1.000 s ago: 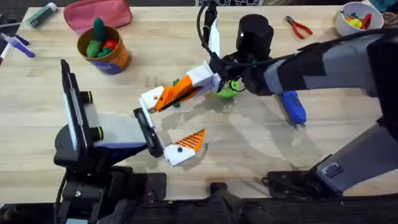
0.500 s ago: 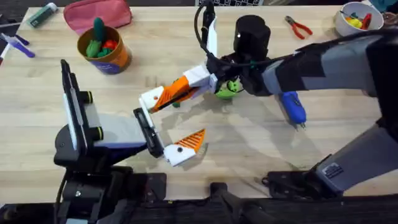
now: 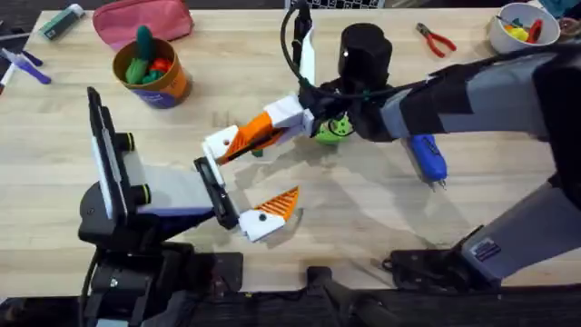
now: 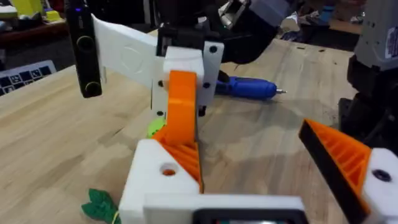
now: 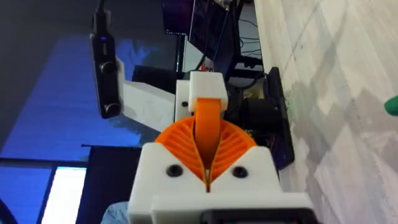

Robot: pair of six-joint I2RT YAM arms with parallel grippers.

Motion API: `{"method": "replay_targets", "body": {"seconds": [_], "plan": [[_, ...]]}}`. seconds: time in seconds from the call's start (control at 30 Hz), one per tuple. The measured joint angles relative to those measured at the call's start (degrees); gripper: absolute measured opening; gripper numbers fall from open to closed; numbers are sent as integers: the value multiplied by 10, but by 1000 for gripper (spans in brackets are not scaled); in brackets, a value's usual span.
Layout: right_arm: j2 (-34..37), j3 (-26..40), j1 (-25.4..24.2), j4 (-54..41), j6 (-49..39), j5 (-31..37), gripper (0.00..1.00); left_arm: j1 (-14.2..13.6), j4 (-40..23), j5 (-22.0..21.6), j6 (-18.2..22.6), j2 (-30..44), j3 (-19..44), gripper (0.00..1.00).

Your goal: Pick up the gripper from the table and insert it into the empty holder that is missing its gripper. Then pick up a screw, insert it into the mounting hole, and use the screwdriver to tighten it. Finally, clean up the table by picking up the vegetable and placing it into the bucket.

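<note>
- Jaws of the left gripper (image 3: 245,182) are seen spread wide over the middle of the table. One finger carries an orange ribbed pad, and nothing is held between the two.
- At 10 o'clock on the table, the bucket (image 3: 152,74) is found standing upright with green and red toys inside, just beside a pink pouch (image 3: 141,20) at its 12 o'clock.
- The holder (image 3: 221,145) is seen to be the left gripper's other finger, a white mount with an open screw hole on its face in the left wrist view (image 4: 168,170).
- The gripper (image 3: 259,132) is pressed against the holder from the holder's 2 o'clock, its ribbed end touching the white mount.
- The vegetable (image 3: 258,153) is seen lying on the wood just under the orange piece, at the holder's 4 o'clock.
- Jaws of the right gripper (image 3: 277,123) are clamped narrowly on the orange piece, which is pinched between the two ribbed pads in the right wrist view (image 5: 205,149).
- A lime-green disc (image 3: 329,132) is partly hidden under the right arm, just beside the wrist.
- The screwdriver (image 3: 427,159) is laid flat at 3 o'clock from the table's centre, well apart from the holder.
- Red-handled pliers (image 3: 438,39) and a white bowl (image 3: 508,38) are found at 1 o'clock.
</note>
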Motion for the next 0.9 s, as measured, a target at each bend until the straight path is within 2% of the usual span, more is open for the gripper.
{"method": "replay_targets", "body": {"seconds": [0.9], "plan": [[0,0,1,0,0,5,8,0,0,-3,0,0,0,985]]}}
